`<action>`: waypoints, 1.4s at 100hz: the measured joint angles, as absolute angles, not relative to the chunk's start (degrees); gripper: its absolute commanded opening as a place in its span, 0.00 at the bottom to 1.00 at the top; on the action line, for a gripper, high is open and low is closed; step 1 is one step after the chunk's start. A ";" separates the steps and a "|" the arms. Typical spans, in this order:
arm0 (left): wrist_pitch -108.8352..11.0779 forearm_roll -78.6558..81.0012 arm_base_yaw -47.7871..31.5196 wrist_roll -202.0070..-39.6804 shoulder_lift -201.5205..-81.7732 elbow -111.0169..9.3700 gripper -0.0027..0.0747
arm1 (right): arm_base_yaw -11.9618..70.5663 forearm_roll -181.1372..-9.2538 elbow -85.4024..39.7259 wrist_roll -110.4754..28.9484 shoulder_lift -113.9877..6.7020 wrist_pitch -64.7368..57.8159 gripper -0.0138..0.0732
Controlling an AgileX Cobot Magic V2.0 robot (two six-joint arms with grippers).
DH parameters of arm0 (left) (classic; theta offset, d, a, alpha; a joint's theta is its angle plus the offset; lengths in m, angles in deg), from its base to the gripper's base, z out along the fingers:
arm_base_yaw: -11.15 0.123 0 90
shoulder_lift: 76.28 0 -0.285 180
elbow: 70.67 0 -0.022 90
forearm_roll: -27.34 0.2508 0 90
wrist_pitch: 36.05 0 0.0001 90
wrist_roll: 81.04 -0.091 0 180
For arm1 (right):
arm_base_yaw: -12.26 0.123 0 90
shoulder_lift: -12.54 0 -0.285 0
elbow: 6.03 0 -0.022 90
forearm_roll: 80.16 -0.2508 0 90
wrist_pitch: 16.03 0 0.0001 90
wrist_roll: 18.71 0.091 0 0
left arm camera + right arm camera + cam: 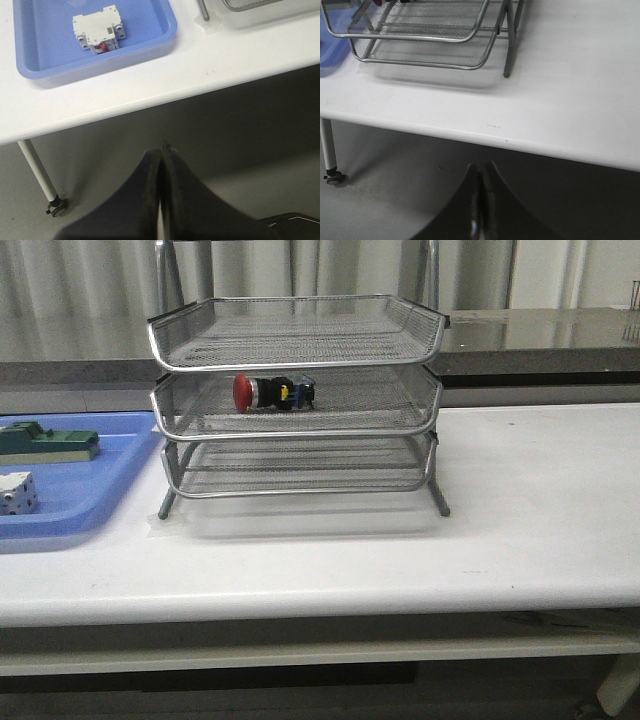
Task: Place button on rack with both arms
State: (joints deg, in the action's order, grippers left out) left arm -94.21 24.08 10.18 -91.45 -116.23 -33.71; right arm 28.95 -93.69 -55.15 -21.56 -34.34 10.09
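The button (272, 392), with its red cap, black body and blue-and-yellow end, lies on its side in the middle tray of the silver wire-mesh rack (300, 430). The rack stands at the middle of the white table; part of it shows in the right wrist view (420, 35) and one leg in the left wrist view (204, 11). Neither arm shows in the front view. My left gripper (162, 150) is shut and empty, above table height, out in front of the table's front edge. My right gripper (481, 167) is shut and empty, also above table height, out in front of the front edge.
A flat blue tray (90, 490) lies left of the rack and holds a green flat block (45, 443) and a white cube-shaped block (17, 492), which also shows in the left wrist view (98, 31). A table leg with a caster (40, 175) stands below.
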 measured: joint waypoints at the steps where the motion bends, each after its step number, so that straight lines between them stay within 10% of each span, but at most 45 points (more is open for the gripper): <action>1: -94.21 24.08 10.18 -91.45 -116.23 -33.71 0.01 | 28.95 -93.69 -55.15 -21.56 -33.80 10.31 0.09; 75: -94.21 24.08 10.18 -91.45 -116.23 -33.71 0.01 | 28.85 -92.82 -55.15 -21.69 -28.55 19.60 0.09; 140: -94.21 24.08 10.18 -91.45 -116.23 -33.71 0.01 | 25.97 -81.49 -69.23 -20.41 -16.27 -3.46 0.09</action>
State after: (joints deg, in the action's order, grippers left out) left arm -94.21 24.08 10.18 -91.45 -116.23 -33.71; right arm 25.97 -81.49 -69.23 -20.41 -16.27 -3.46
